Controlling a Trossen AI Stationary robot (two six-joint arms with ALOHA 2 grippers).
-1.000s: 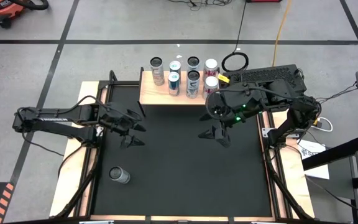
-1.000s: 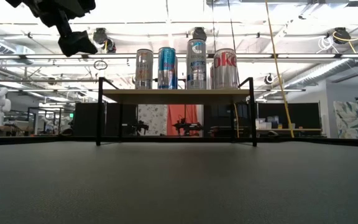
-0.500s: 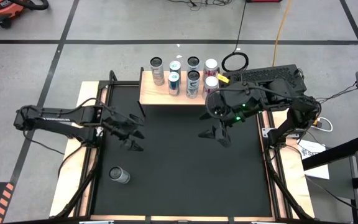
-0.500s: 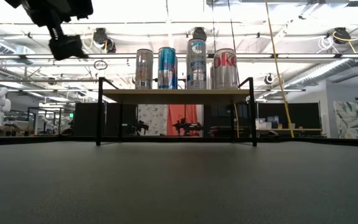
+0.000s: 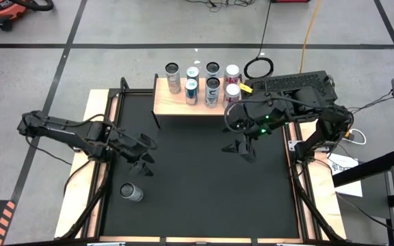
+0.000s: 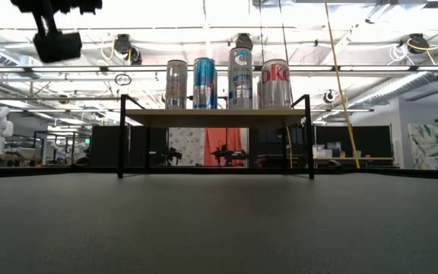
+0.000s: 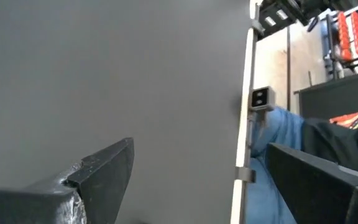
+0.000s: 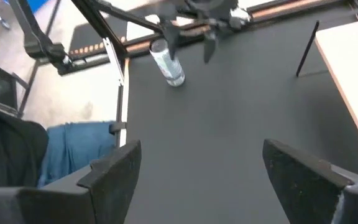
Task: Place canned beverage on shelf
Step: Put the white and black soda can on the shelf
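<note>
Red script letters, apparently "oke", on red-and-silver can, rightmost in row on shelf, well off from left gripper. Other cans' print too small to read.

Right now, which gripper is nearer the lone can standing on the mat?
Left. The left gripper hovers open just beyond the lone can, on its shelf side. The right gripper, also open, is far across the mat.
</note>
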